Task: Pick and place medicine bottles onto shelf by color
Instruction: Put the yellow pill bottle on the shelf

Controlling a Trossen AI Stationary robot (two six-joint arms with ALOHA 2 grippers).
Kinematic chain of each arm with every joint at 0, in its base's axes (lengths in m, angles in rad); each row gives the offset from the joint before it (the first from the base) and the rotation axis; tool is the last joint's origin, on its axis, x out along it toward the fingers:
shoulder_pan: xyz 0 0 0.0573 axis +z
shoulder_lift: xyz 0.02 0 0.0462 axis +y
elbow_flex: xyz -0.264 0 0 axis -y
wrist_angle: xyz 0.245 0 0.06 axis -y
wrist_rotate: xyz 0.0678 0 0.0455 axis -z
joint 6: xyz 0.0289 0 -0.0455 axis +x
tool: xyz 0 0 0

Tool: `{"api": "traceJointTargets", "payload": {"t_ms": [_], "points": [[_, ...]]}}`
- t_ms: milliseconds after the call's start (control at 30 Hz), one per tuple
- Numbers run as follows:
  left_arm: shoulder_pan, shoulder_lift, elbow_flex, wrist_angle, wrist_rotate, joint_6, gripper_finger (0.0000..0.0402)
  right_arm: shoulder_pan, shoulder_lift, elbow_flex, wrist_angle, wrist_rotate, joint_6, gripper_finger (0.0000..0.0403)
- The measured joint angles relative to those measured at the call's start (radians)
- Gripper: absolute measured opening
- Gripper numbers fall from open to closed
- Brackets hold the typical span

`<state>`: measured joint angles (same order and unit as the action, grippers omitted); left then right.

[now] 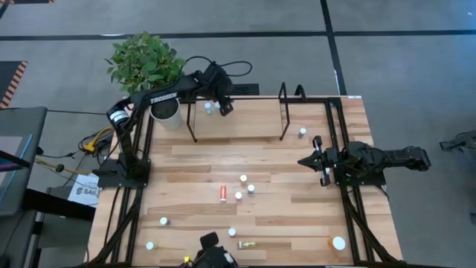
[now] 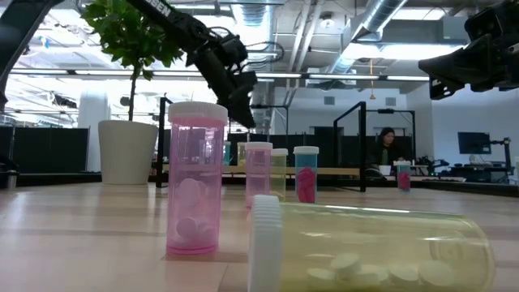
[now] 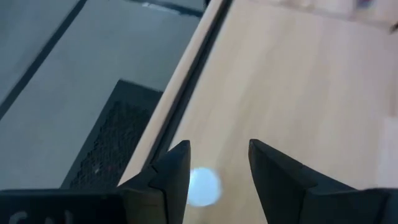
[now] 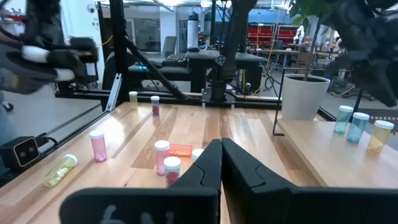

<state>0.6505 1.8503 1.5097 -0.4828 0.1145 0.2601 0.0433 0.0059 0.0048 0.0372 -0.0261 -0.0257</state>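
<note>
The left gripper's point(image 1: 225, 107) fingers point(image 3: 171, 177) stand parted above a white-capped bottle point(image 3: 202, 186) on the shelf point(image 1: 253, 123), near its back left corner, holding nothing. To finish well, it should lift straight up so the fingers clear the cap. More bottles point(image 1: 243, 187) wait mid-table. The right gripper point(image 1: 315, 159) hovers pinched shut and empty.
</note>
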Motion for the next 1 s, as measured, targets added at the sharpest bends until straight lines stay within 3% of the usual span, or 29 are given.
{"api": "traceJointTargets", "payload": {"t_ms": [300, 500, 800, 900, 1000], "points": [[-0.156, -0.057, 0.000, 0.001, 0.013, -0.041, 0.0151, 0.000, 0.000, 0.000, 0.000, 0.000, 0.000, 0.0026], [-0.341, -0.075, 0.000, 0.004, -0.130, -0.164, 0.0151, 0.000, 0.000, 0.000, 0.000, 0.000, 0.000, 0.0026], [-0.633, -0.075, 0.000, -0.005, -0.333, -0.534, 0.0151, 0.000, 0.000, 0.000, 0.000, 0.000, 0.000, 0.0026], [-0.709, -0.075, 0.000, -0.062, -0.420, -0.673, 0.0151, 0.000, 0.000, 0.000, 0.000, 0.000, 0.000, 0.0026], [-0.760, -0.074, 0.000, -0.136, -0.442, -0.878, 0.0151, 0.000, 0.000, 0.000, 0.000, 0.000, 0.000, 0.0026]]}}
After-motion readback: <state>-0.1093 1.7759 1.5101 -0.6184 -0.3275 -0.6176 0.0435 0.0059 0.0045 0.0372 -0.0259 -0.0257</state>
